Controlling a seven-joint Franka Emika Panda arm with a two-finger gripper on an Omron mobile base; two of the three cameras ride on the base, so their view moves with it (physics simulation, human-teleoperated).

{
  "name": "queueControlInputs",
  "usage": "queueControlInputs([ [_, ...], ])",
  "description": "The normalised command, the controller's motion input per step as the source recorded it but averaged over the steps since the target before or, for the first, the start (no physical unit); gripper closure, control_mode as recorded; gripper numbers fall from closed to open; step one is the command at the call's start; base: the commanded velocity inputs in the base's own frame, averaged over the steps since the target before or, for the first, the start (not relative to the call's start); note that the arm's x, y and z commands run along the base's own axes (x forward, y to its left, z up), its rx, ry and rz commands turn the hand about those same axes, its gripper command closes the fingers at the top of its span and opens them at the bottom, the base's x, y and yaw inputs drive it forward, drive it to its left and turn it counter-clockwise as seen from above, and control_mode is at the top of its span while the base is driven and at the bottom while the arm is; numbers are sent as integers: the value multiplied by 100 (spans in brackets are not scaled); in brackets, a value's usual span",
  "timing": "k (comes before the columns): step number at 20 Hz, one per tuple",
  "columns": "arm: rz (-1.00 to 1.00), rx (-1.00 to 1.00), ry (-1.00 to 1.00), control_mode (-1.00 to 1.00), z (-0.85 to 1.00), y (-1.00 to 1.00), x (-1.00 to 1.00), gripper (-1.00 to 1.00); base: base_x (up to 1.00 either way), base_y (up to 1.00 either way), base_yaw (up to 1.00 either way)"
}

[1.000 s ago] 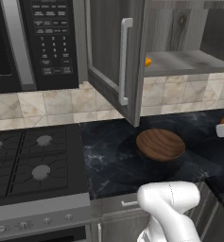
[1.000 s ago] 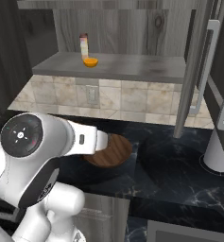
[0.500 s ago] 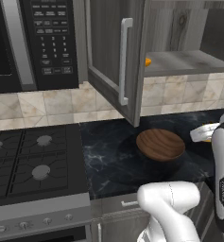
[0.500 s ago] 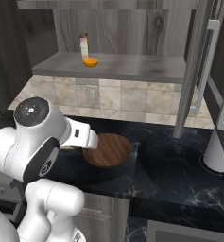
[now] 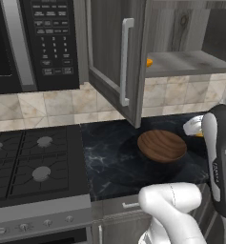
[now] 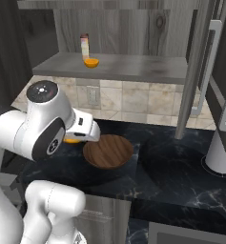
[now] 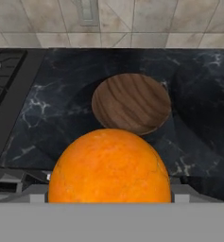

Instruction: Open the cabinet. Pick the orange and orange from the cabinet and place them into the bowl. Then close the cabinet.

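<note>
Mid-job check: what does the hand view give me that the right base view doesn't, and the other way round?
Hand view alone: the carried orange close up, and the stove at left. Right base view alone: the second orange on the open cabinet's shelf beside a bottle, plus the arm. Both: the empty bowl on the counter and the tiled wall behind it.

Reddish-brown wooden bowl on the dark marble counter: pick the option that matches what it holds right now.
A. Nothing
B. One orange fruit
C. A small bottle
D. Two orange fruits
A: the reddish-brown wooden bowl shows only bare grain inside, while one bright orange fruit sits at the gripper above the dark marble counter and the other orange fruit lies on the grey cabinet shelf.
</note>
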Motion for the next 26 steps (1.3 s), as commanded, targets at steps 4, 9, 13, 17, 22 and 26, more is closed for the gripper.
queueControlInputs([
  [4,0,-2,0,-100,-32,0,12,100,0,0,0],
  [9,0,-3,0,-100,-32,0,16,100,0,0,0],
  [13,0,-3,0,-100,-21,0,18,100,0,0,0],
  [17,0,-1,-1,-100,-14,0,24,100,0,0,0],
  [22,0,-1,0,-100,-15,0,35,100,0,0,0],
  [26,0,0,0,-100,-19,0,48,100,0,0,0],
])
